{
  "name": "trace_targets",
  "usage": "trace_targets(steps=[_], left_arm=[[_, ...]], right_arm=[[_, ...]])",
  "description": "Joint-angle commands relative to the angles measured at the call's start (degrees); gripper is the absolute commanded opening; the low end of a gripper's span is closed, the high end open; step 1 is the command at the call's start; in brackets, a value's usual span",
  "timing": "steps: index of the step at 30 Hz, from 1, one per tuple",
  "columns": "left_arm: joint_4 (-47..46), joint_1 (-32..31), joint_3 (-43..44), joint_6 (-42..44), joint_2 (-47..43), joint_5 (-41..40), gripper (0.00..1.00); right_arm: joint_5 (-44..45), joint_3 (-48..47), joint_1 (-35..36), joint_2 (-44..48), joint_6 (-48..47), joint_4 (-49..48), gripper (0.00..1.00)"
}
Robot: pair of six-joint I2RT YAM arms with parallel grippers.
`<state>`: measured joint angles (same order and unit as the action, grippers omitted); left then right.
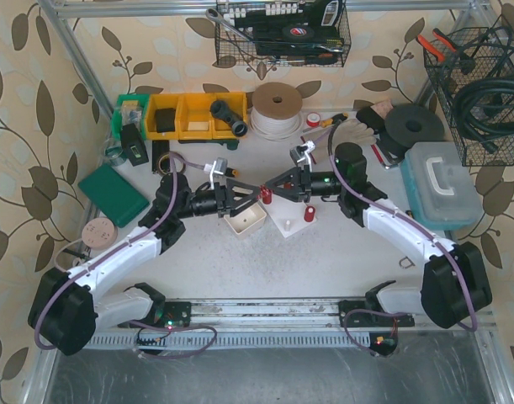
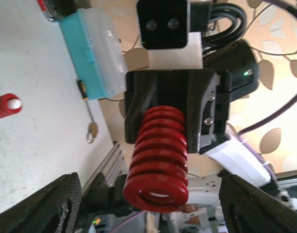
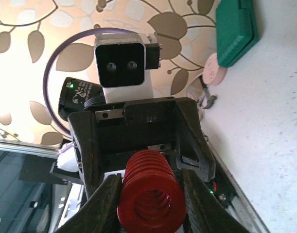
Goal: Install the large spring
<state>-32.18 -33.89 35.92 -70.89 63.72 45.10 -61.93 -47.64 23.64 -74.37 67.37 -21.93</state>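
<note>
left wrist, right claw [image 2: 167, 119] clamps large spring [image 2: 157, 170]

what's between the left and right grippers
The large spring: the right gripper clamps one end, and the other end sits inside the open left gripper. Both wrist views show it.

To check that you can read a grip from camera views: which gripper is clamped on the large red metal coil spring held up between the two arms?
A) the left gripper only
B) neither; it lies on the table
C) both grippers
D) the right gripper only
D: the right wrist view shows the right gripper pressing its fingers on the large red metal coil spring, while the left gripper has its fingers spread wide, clear of it.
</note>
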Motion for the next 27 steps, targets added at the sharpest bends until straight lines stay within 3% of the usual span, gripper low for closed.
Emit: trace_targets(steps=[1,4,6,9,12,20,27], left_arm=[[8.95,-0.64,2.72,6.11,-2.88,-2.27,0.82],[18.21,-0.57,3.32,9.99,-6.24,-6.44,0.83],[26.22,-0.57,4.04,14.03,-8.98,-11.52,0.84],[36.6,-0.57,4.38,18.91,-12.49,-19.51,0.84],[41.0,-0.6,2.92,21.71,-14.94,-25.88,0.83],[39.29,-1.87,-4.22,24.22,-16.6,-33.7,0.8],[36.74,-2.68,-9.23,23.8,-19.04,-37.26,0.78]], right_arm=[[2.02,-4.55,-0.46,2.08,-10.17,12.01,0.0],[5.64,-7.64,-1.36,3.57,-19.45,24.08,0.0],[9.91,-10.98,-1.66,4.31,-27.68,37.19,0.0],[19.66,-16.66,-1.74,4.47,-39.03,53.65,0.0],[29.12,-20.37,-1.37,3.96,-45.87,64.15,0.0],[56.97,-25.67,6.87,0.53,-53.47,77.71,0.0],[75.56,-25.62,18.74,-4.85,-52.72,79.79,0.0]])
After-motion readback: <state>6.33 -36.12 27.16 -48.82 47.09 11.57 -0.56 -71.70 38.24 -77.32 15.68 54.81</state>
